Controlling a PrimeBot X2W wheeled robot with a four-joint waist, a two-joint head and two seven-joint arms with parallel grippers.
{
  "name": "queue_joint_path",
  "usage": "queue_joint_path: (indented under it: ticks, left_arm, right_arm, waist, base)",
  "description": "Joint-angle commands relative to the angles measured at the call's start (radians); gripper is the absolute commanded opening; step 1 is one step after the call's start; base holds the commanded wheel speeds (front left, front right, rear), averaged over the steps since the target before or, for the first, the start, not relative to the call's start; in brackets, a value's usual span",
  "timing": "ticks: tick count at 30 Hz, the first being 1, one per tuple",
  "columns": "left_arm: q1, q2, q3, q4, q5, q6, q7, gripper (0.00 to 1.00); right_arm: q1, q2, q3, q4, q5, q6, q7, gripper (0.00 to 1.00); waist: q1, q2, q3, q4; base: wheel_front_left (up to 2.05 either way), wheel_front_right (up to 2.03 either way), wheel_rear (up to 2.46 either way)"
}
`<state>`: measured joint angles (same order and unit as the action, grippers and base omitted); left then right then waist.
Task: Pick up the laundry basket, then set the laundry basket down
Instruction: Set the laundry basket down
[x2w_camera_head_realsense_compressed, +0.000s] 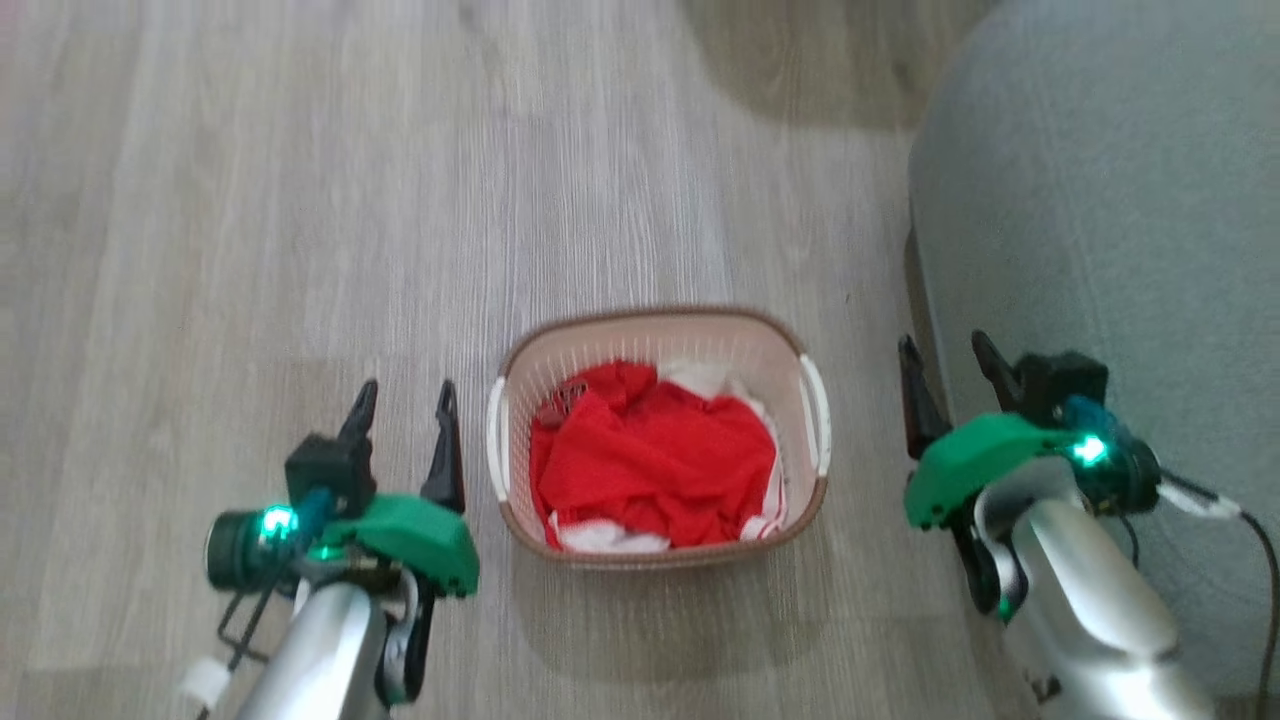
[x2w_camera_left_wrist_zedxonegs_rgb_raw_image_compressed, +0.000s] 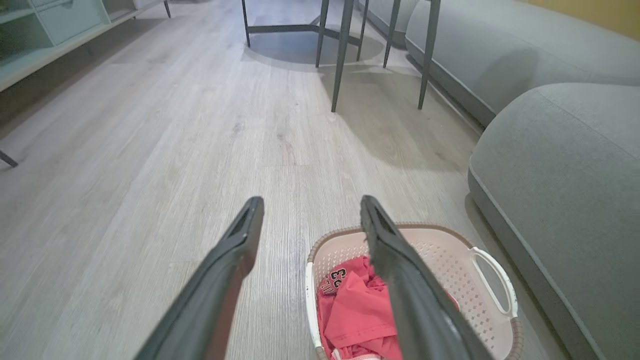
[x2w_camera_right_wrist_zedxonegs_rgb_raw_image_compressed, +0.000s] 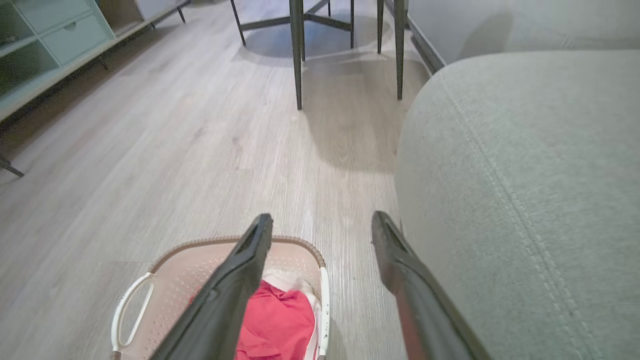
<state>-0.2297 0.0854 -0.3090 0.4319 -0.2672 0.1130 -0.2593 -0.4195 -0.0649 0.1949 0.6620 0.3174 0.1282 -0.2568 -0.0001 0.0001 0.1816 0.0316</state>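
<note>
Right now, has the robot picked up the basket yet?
It looks not. The laundry basket sits on the floor, red clothes inside. In hand: the left gripper and right gripper hang open either side of it, touching nothing. To do: grasp, lift, set it down.

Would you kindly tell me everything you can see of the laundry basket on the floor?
The laundry basket is a small oval tub of cream perforated plastic with a brown woven-look rim and a white handle on each side. It stands upright on the pale wood floor beside a grey sofa. It holds a crumpled red garment over some white cloth. The open left tool and right tool flank it; neither touches it.
</note>
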Motion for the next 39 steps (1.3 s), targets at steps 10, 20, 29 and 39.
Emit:
queue_joint_path:
  ticks: [10,20,29,39]
  left_arm:
    - [0.165,-0.017,0.103,-0.199,0.057,-0.009,-0.002,1.0]
    - [0.312,-0.028,0.152,-0.31,0.066,0.009,-0.002,1.0]
    - [0.368,-0.031,0.188,-0.341,0.066,0.009,-0.002,1.0]
    - [0.385,-0.033,0.205,-0.327,0.081,0.0,-0.002,1.0]
  right_arm:
    - [0.186,0.015,-0.015,-0.274,-0.056,0.003,-0.005,1.0]
    - [0.359,0.015,-0.039,-0.473,-0.072,0.003,-0.005,1.0]
    - [0.434,0.015,-0.035,-0.536,-0.073,0.003,-0.005,1.0]
    - [0.437,0.015,-0.037,-0.534,-0.087,0.003,-0.005,1.0]
  waist:
    - [0.0001,-0.0001,-0.133,0.008]
    - [0.0001,-0.0001,-0.188,-0.006]
    - [0.0001,-0.0001,-0.207,-0.018]
    - [0.0001,-0.0001,-0.212,-0.026]
  base:
    - [0.0,0.0,0.0]
    - [0.0,0.0,0.0]
    - [0.0,0.0,0.0]
    - [0.0,0.0,0.0]
